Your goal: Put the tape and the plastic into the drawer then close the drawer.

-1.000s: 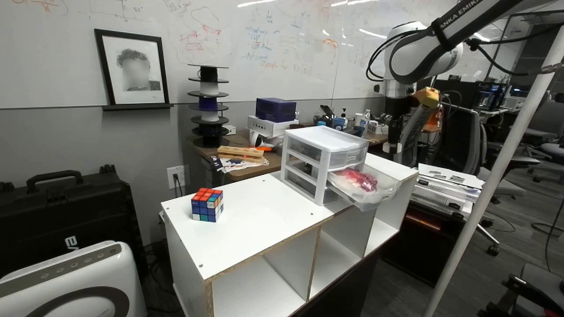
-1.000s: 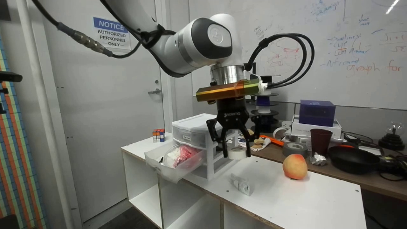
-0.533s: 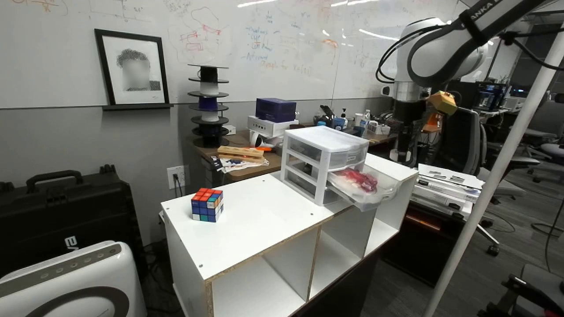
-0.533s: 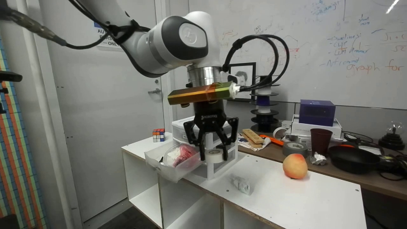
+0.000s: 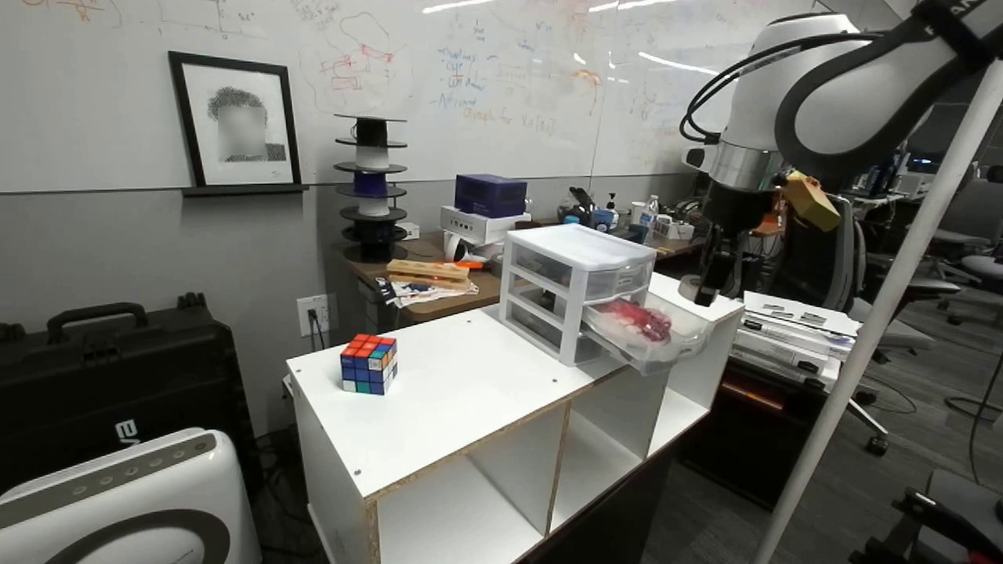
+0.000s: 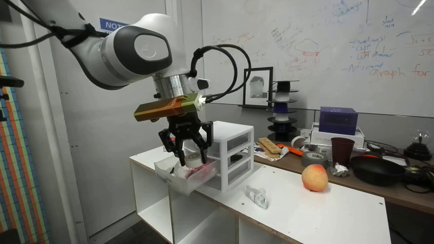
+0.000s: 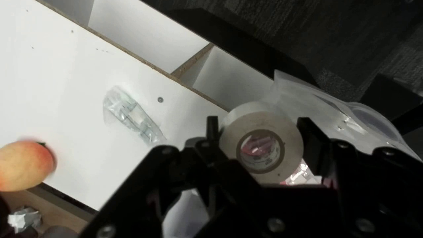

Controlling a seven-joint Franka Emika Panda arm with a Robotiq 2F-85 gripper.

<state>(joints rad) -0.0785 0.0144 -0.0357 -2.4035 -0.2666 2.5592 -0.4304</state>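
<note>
Sign (image 6: 113, 24), door (image 6: 108, 142): "NOTI", white on blue, remainder behind arm (image 6: 142, 51).
Whiteboard (image 6: 339, 57): "graph for", red; "1+" under a root sign; blue list, mostly illegible.
Arm: "AN", cut off.
Housing (image 6: 184, 123) above jaws: white lettering, blurred.
Case (image 5: 117, 368): white letters, unclear.
Tape (image 7: 261, 120): core print, illegible.
Label (image 5: 625, 280), top drawer (image 5: 607, 287): too small.

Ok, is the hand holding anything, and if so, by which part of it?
Yes, the roll of white tape. The hand has it by its outer rim, pinched from two opposite sides.

In the wrist view, the end effector (image 7: 259, 138) partly hides the drawer (image 7: 312, 104).
</note>
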